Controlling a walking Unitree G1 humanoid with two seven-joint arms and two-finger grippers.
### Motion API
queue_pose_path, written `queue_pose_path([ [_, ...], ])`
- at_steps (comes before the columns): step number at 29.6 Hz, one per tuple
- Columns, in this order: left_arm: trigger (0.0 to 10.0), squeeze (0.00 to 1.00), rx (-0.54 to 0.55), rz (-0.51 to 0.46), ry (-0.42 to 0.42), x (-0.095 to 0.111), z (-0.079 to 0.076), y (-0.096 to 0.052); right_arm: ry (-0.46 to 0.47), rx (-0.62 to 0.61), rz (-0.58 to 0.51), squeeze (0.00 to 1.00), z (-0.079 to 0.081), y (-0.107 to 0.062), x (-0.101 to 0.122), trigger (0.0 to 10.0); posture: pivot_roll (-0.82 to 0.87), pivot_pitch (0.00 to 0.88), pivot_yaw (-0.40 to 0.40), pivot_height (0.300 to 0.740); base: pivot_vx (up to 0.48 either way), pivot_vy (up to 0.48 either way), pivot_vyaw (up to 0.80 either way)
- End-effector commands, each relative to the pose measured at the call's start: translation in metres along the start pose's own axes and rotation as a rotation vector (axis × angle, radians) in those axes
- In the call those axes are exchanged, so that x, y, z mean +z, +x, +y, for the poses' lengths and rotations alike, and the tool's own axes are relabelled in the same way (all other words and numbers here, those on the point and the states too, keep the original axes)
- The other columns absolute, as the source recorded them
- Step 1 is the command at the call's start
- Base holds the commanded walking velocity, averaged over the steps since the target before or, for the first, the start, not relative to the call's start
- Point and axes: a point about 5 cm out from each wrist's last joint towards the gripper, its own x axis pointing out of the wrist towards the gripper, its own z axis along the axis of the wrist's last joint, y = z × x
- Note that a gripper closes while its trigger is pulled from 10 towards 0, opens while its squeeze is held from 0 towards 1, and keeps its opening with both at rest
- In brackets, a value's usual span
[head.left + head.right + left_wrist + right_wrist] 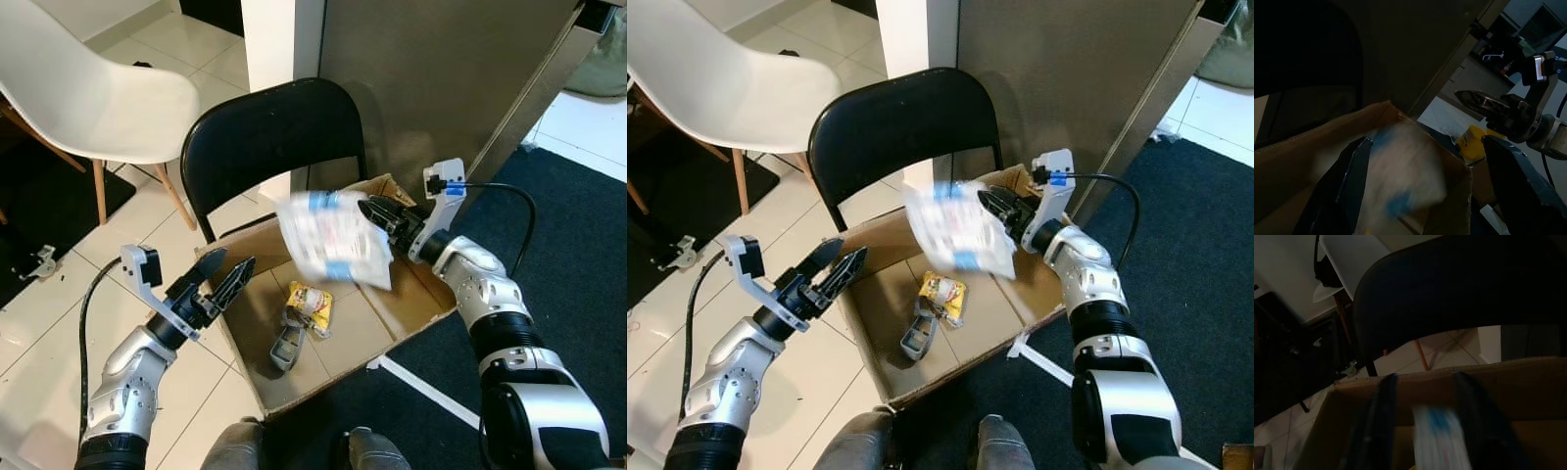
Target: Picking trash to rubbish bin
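Right gripper [367,209]: hung over the far side of the cardboard box [323,377], fingers [1382,421] spread wide in the right wrist view. Whether touching the packet, could not be told.
Left gripper [230,269]: parted, empty, poised at the box's left rim.
White-and-blue packet [333,240]: blurred, lay just off the right fingertips toward the robot's left, above the box's open top. Judged nearer the right arm, with only a drop needed.
Yellow wrapper [312,302] and grey scrap [284,345]: lay on the box floor.
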Motion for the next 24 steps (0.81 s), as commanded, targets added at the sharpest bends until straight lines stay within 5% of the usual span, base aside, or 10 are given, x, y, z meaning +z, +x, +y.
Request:
queue_pose_path([
  [1,10.0,0.00,0.013,0.017,-0.021,-0.0055,0.0001,-0.0051,0.005,-0.011,0.022,1.00,-0.0014,-0.0029,-0.0070,10.0,0.05,0.151,0.014,0.740,0.000,0.000,0.00],
  [4,10.0,0.00,0.011,0.017,-0.022,-0.0060,-0.0004,-0.0050,0.012,-0.017,0.016,1.00,-0.0023,-0.0030,-0.0064,10.0,0.05,0.150,0.014,0.740,0.000,0.000,0.00],
  [5,10.0,0.00,0.010,0.018,-0.023,-0.0064,-0.0008,-0.0049,0.018,-0.020,0.014,0.46,-0.0029,-0.0031,-0.0063,10.0,0.05,0.150,0.014,0.740,0.000,0.000,0.00],
  [6,10.0,0.00,0.010,0.018,-0.023,-0.0064,-0.0008,-0.0049,0.018,-0.020,0.014,0.46,-0.0029,-0.0031,-0.0063,10.0,0.05,0.150,0.014,0.740,0.000,0.000,0.00],
  [7,10.0,0.00,0.010,0.019,-0.024,-0.0069,-0.0013,-0.0047,0.025,-0.019,0.015,0.23,-0.0032,-0.0034,-0.0066,10.0,0.05,0.148,0.013,0.740,0.000,0.000,0.00],
  [8,10.0,0.00,0.010,0.019,-0.024,-0.0069,-0.0013,-0.0047,0.025,-0.019,0.015,0.23,-0.0032,-0.0034,-0.0066,10.0,0.05,0.148,0.013,0.740,0.000,0.000,0.00],
  [9,10.0,0.00,0.011,0.019,-0.024,-0.0073,-0.0018,-0.0045,0.029,-0.014,0.016,0.00,-0.0031,-0.0035,-0.0069,10.0,0.05,0.148,0.013,0.740,0.000,0.000,0.00],
  [24,10.0,0.00,0.020,0.062,-0.026,-0.0145,-0.0054,-0.0017,0.050,-0.018,0.020,0.00,-0.0023,-0.0038,-0.0123,10.0,0.05,0.134,0.015,0.740,-0.096,0.000,0.00],
])
